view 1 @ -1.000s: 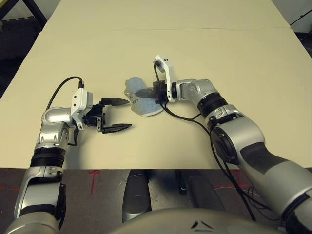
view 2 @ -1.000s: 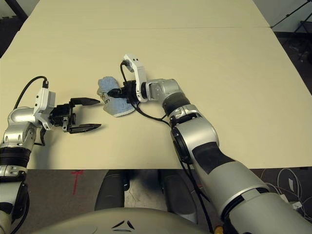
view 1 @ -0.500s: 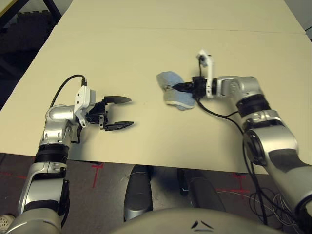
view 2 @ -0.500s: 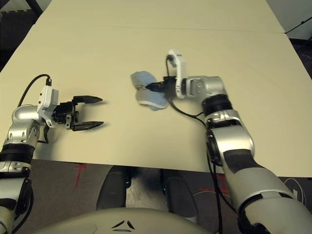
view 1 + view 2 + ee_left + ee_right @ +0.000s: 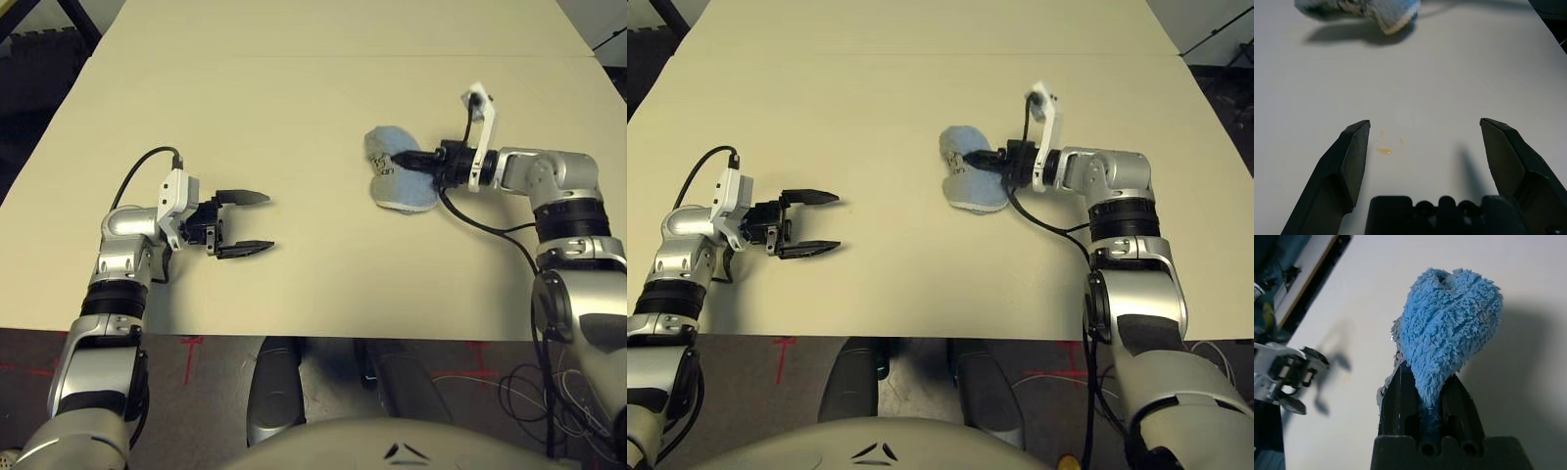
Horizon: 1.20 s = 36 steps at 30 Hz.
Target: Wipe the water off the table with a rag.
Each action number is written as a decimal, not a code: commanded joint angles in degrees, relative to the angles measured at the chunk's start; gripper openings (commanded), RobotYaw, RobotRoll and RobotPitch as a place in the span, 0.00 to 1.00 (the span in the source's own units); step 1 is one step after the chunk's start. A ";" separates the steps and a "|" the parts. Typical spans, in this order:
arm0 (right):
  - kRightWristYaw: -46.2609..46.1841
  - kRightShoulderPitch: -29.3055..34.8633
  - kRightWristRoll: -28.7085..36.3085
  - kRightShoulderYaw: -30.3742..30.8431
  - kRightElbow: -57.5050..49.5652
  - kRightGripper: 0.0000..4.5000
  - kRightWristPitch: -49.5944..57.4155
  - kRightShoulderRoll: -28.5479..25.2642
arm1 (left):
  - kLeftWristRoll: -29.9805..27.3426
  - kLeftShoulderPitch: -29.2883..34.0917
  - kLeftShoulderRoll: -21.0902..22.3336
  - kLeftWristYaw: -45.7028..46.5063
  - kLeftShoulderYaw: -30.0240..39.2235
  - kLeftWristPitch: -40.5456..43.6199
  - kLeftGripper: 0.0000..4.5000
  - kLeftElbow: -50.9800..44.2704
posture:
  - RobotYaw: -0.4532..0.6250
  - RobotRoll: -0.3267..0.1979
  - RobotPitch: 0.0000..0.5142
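The light blue rag (image 5: 397,181) hangs bunched just above the beige table (image 5: 294,108), right of centre. My right gripper (image 5: 404,159) is shut on the rag's near fold, its arm reaching in from the right; the right wrist view shows the rag (image 5: 1449,328) rising from between the two closed fingers (image 5: 1400,394). My left gripper (image 5: 257,223) rests low over the table at the left, open and holding nothing. Between its fingers lie a few small orange splotches of water (image 5: 1384,150). The rag (image 5: 1376,7) is well beyond them.
A thin seam (image 5: 294,56) crosses the table at the back. The table's front edge (image 5: 294,338) runs just below both arms, with dark floor past the left edge (image 5: 39,88). A black cable (image 5: 490,230) hangs off my right wrist.
My right gripper has moved the rag to the right, away from the left gripper's fingertips. The left gripper has stayed open in about the same spot. The head view has shifted.
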 commanded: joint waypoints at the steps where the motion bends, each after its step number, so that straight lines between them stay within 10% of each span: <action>1: 2.02 -1.08 0.51 -0.90 -1.56 0.05 0.17 -5.94 | 0.97 -0.26 -0.44 -0.90 -0.40 -1.11 1.00 1.38 | 0.50 0.62 0.38; 14: 4.51 3.72 -7.66 6.00 5.43 0.05 -6.41 -17.30 | 1.52 -1.57 -1.37 -1.02 -0.23 -3.06 1.00 4.38 | 0.49 0.62 0.35; 26: -5.26 4.46 -12.84 3.99 12.94 0.99 -19.78 -15.04 | 1.28 -2.31 -1.12 0.05 0.55 -2.51 1.00 4.90 | 0.50 0.62 0.34; 36: -8.34 4.76 -9.89 -6.51 16.27 0.99 -41.21 -17.23 | -2.37 -8.91 -2.94 18.33 8.48 10.43 1.00 6.26 | 0.49 0.62 0.32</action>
